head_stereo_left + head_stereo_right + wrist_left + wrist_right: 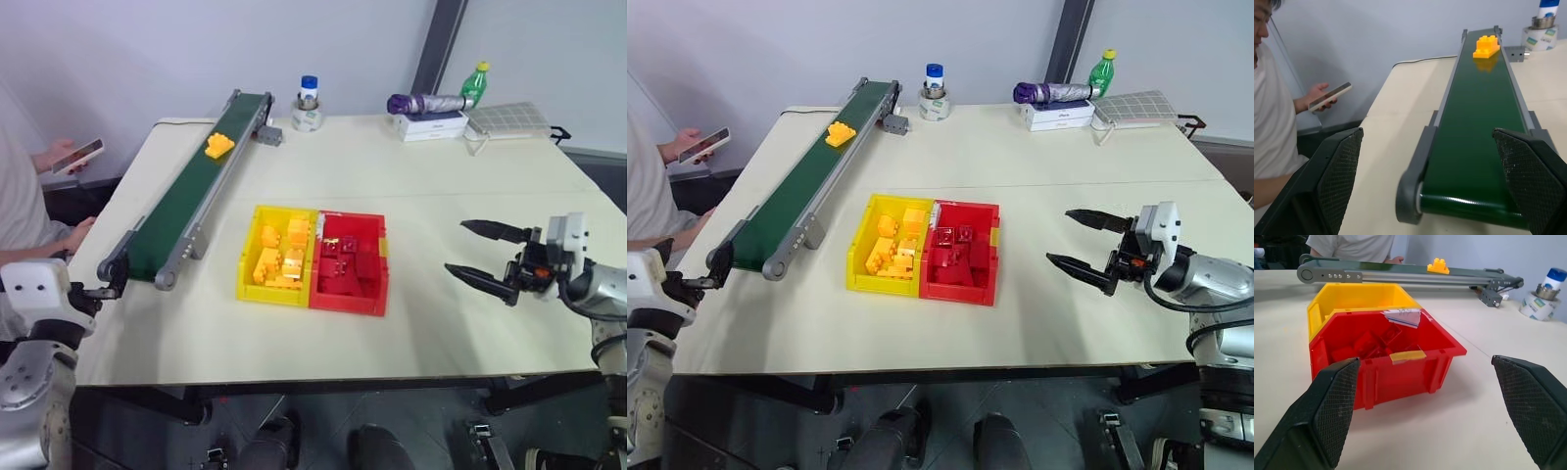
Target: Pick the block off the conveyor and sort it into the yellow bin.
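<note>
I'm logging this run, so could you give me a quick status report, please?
Left gripper open at the conveyor's near end; right gripper open, empty. Block far up the belt. Path clear.

A lab: bare grey walls, a test table [411,186] carrying a small conveyor [191,191]

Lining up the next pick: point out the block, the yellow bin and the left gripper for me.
block [219,146], left eye view, on its studded top.
yellow bin [247,257], left eye view, on its left wall.
left gripper [1432,186], left wrist view, midway between its open fingertips, over the conveyor's near end.
</note>
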Available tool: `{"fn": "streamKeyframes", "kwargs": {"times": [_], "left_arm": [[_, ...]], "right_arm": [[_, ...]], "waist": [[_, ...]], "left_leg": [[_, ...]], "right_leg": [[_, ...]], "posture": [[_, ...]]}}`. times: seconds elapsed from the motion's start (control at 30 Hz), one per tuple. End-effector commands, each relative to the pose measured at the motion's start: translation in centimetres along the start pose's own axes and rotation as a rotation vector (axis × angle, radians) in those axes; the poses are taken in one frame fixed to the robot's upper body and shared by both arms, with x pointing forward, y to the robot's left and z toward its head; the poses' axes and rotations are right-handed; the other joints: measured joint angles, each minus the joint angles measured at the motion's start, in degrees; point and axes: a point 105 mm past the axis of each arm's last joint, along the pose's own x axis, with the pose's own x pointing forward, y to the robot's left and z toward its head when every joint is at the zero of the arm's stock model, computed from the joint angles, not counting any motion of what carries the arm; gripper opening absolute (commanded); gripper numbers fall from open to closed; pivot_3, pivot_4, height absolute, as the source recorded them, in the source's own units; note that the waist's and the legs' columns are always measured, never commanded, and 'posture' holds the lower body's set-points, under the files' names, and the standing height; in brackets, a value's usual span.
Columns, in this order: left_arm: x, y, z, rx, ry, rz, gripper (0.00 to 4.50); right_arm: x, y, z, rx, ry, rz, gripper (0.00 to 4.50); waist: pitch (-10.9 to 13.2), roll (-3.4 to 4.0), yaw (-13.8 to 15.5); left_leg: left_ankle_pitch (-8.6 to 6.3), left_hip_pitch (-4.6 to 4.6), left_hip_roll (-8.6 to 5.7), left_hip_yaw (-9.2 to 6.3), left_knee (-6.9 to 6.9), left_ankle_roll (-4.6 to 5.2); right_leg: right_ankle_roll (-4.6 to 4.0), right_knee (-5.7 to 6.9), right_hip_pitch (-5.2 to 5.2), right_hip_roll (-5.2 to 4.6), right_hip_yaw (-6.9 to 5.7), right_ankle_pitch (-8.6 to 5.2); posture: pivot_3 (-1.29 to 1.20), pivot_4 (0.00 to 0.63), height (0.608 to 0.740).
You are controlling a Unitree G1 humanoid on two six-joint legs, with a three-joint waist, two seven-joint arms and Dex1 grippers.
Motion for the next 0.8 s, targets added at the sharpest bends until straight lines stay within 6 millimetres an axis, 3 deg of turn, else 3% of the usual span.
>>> {"fn": "streamKeyframes", "kwargs": {"times": [0.03,0.8], "left_arm": [[0.21,0.53,1.21,0.038,-0.043,-0.003,4.46],[1.17,0.31,1.82,0.026,-0.063,-0.022,4.46]], "right_arm": [[0.38,0.12,1.22,-0.035,-0.033,0.008,4.50],[0.26,-0.02,1.40,-0.028,-0.039,0.020,4.50]], "waist": [[0.00,0.00,-0.03],[0.00,0.00,-0.04]], "left_leg": [[0.00,0.00,0.00,0.00,0.00,0.00],[0.00,0.00,0.00,0.00,0.00,0.00]], "right_leg": [[0.00,0.00,0.00,0.00,0.00,0.00],[0.00,0.00,0.00,0.00,0.00,0.00]], "posture": [[0.00,0.150,0.740],[0.00,0.150,0.740]]}}
